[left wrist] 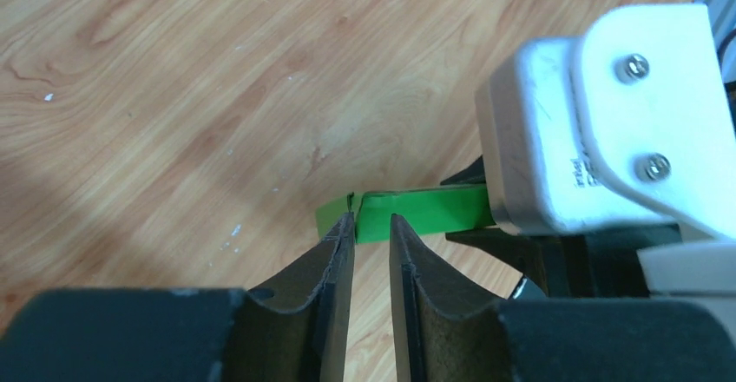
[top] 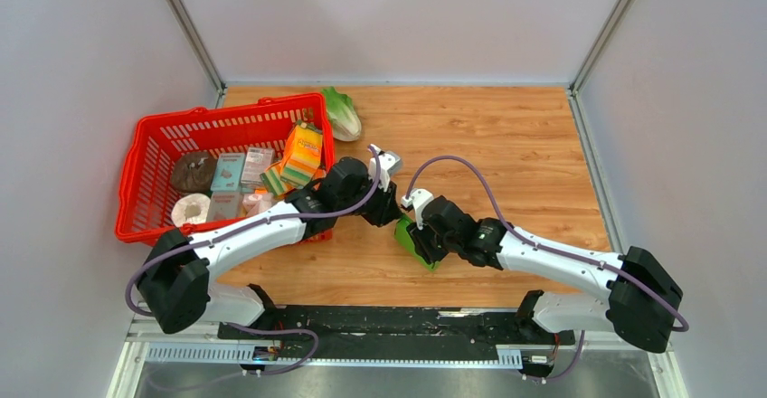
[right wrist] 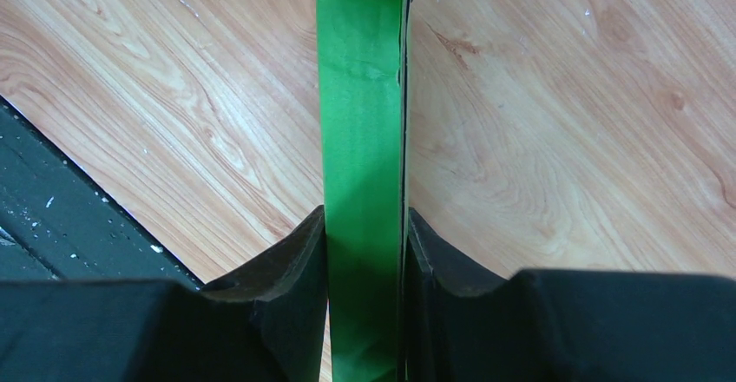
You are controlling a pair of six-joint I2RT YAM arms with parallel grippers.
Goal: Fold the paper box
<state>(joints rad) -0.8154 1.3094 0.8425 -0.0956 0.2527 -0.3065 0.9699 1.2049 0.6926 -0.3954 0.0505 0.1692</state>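
Observation:
The paper box is bright green card, partly folded into a narrow flat shape, held up off the wooden table near its front middle. My right gripper is shut on it. In the right wrist view the box runs straight up between my right gripper's fingers, which press on both of its faces. My left gripper is at the box's far end. In the left wrist view its fingers stand a narrow gap apart with the card's edge between their tips. The left fingertip touches a small flap at the corner of the box.
A red basket with several grocery items stands at the left, under the left arm. An orange carton leans at its right rim. A lettuce lies behind it. A black rail runs along the near edge. White walls enclose the table.

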